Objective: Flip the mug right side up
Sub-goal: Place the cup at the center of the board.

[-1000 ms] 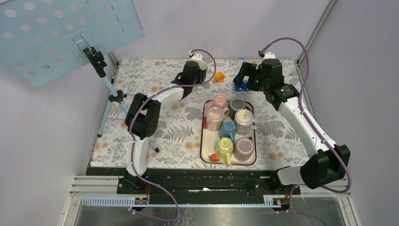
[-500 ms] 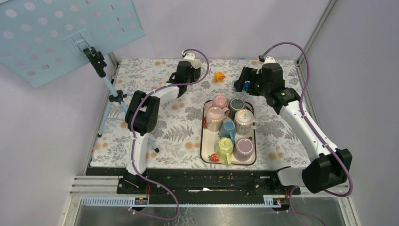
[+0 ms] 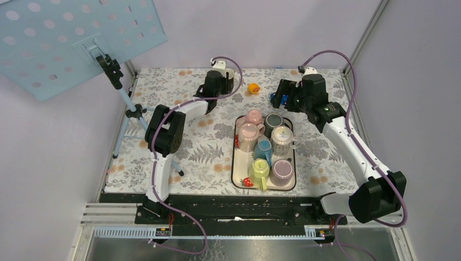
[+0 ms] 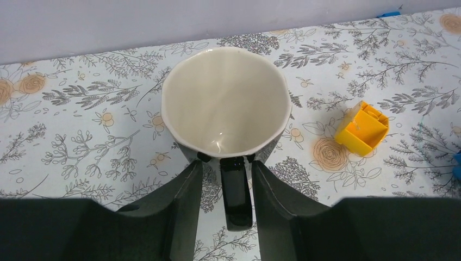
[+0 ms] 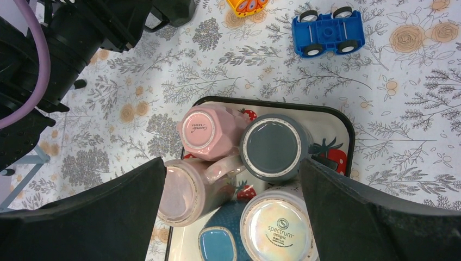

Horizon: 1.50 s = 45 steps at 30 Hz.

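Nearest the arm bases, a tray (image 3: pixel 234 163) on the floral bench (image 3: pixel 190 157) carries cups set bottom up, a grey cup (image 5: pixel 271 147) among them. Above its far end hangs the right gripper (image 5: pixel 231 160), fingers spread wide with nothing between them; a blue toy car (image 5: pixel 326 31) lies beyond. At the far edge the mug (image 4: pixel 225 100) stands mouth up, the left gripper (image 4: pixel 226 166) fingers parted either side of its handle, a yellow block (image 4: pixel 363 128) nearby.

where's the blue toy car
The blue toy car sits on the table at the top of the right wrist view, beyond the far edge of the tray, with the yellow block to its left.
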Each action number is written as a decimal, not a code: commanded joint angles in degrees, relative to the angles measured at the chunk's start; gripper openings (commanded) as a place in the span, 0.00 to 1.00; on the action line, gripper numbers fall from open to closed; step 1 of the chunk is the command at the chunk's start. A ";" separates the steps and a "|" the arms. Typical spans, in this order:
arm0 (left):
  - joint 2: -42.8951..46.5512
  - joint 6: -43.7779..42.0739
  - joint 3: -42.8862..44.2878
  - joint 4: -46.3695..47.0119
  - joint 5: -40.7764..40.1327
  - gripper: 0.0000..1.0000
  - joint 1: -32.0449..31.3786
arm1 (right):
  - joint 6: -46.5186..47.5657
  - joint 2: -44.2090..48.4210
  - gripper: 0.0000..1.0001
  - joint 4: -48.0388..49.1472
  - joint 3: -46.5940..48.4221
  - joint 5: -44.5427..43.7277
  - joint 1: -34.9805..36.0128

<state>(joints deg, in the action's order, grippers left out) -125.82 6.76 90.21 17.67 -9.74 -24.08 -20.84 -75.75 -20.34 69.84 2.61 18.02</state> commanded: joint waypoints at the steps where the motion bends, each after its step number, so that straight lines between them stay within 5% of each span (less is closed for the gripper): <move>1: 2.74 0.86 -0.14 4.87 -1.41 0.46 -0.01 | 0.62 1.61 1.00 0.59 0.02 0.60 0.52; 16: 5.31 2.41 -3.43 4.75 -1.82 0.57 0.00 | 0.88 1.13 1.00 0.21 -0.27 1.56 0.52; 24: 8.19 3.14 -4.47 2.29 -2.02 0.81 -0.17 | 1.07 0.78 1.00 -0.79 -0.03 1.49 0.57; 26: 8.98 3.48 -4.71 1.36 -2.22 0.98 -0.29 | 1.11 0.74 1.00 -1.15 0.09 1.32 0.61; 45: 25.29 15.19 -11.05 -16.35 -2.45 0.99 -4.20 | 0.33 5.08 1.00 -10.62 -2.52 -2.33 4.39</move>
<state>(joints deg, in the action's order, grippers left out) -106.87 17.43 80.38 6.31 -12.45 -26.89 -20.25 -74.91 -26.65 68.40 1.89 20.93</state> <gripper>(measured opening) 0.986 0.994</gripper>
